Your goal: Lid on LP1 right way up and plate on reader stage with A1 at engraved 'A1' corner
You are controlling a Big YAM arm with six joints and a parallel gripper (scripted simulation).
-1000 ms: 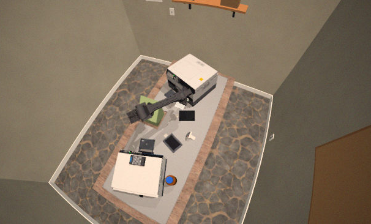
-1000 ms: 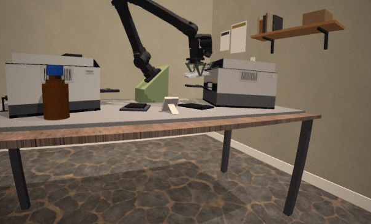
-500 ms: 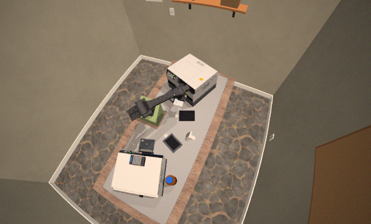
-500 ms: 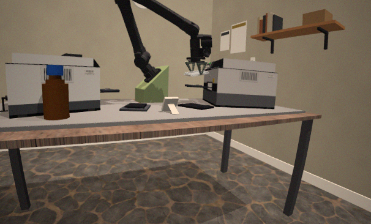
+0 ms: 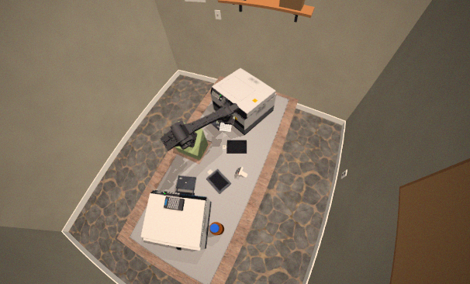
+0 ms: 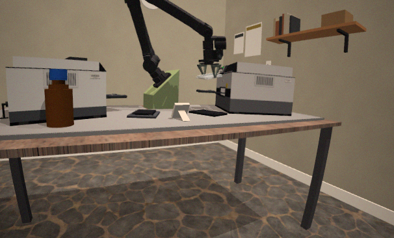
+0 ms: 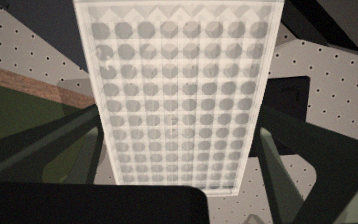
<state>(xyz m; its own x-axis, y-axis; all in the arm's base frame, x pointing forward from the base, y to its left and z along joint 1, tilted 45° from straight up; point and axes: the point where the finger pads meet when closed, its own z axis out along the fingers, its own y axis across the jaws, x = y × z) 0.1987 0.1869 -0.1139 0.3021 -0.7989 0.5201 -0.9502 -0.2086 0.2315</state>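
Note:
My gripper (image 6: 209, 75) (image 7: 178, 112) is shut on the white 96-well plate (image 5: 226, 127) (image 6: 204, 77) (image 7: 180, 95), fingers on its long sides. The plate is roughly level above the reader's stage (image 6: 205, 91), apart from it, in front of the reader (image 5: 243, 85) (image 6: 262, 94). The dispenser's stage (image 5: 186, 181) (image 6: 117, 96) bears no plate. A grey-rimmed dark position (image 5: 219, 181) (image 6: 143, 116) and a flat black one (image 5: 236, 147) (image 6: 208, 112) (image 7: 290, 110) lie on the bench. I cannot make out the lid, the deck names or which corner is A1.
The dispenser (image 5: 177, 225) (image 6: 90, 97) stands at the other end. The capped brown bottle (image 5: 216, 229) (image 6: 59, 105) stands upright beside it. A small cream stand (image 5: 243, 172) (image 6: 181, 108) is near the bench positions. The arm's green wedge base (image 5: 195, 149) (image 6: 162, 94) is at the bench's long edge.

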